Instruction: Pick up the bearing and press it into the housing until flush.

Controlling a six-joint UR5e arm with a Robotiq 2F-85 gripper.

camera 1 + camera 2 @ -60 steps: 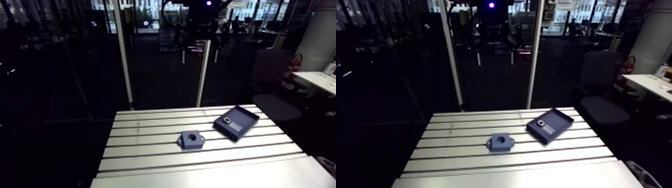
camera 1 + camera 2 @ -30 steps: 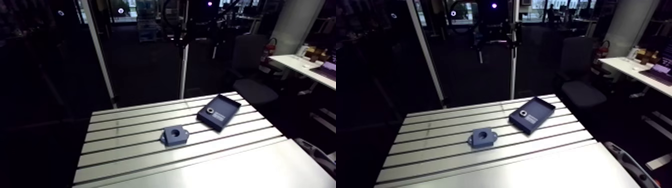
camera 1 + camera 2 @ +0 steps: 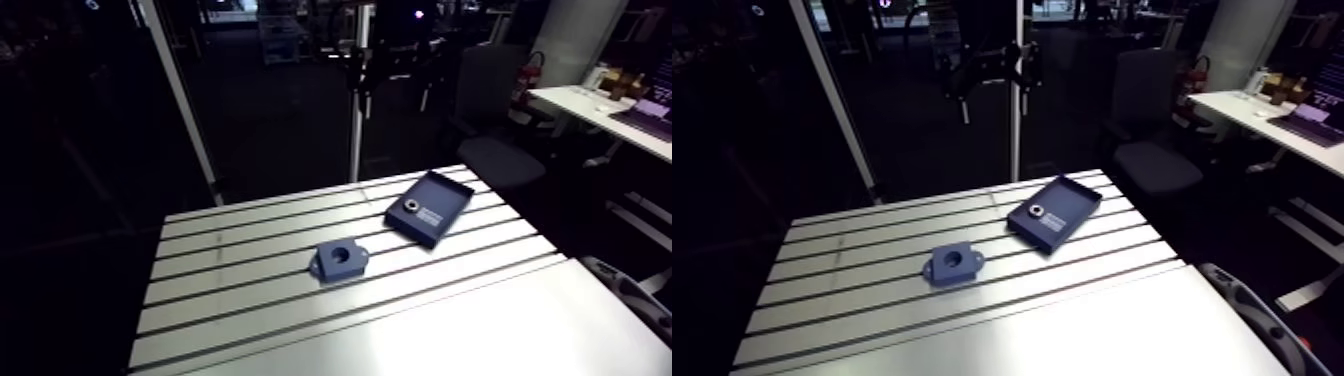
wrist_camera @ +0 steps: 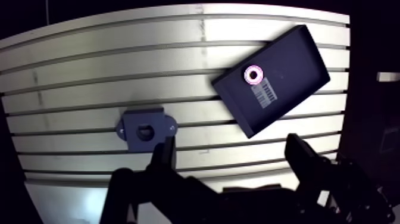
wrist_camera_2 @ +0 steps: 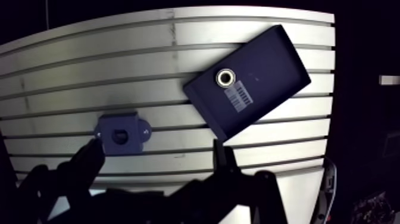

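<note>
We have the jaws spread wide and holding nothing, well above the slotted aluminium bench point(image 4: 77, 77). The small silver ring bearing point(image 4: 256, 74) lies flat in the shallow dark-blue rectangular tray point(image 4: 294, 62), just beside a white printed label point(image 4: 268, 93). It is ahead of the jaws and off to one side of them. The dark-blue block housing point(image 4: 144, 128), with a round bore on top and an ear at each side, sits on the bench apart from the tray, ahead of the other side.

The step in hand, as we judge it, is the approach to the bearing. To do it well, we should centre the jaws over the ring before descending. We should then come straight down and keep the jaw tips clear of the tray's walls. The ring is low and thin, so we want to grip it level across its outer rim, reaching nearly to the tray floor. A tilted hold would likely cock the bearing at the bore. The tray looks loose and may slide if nudged.
</note>
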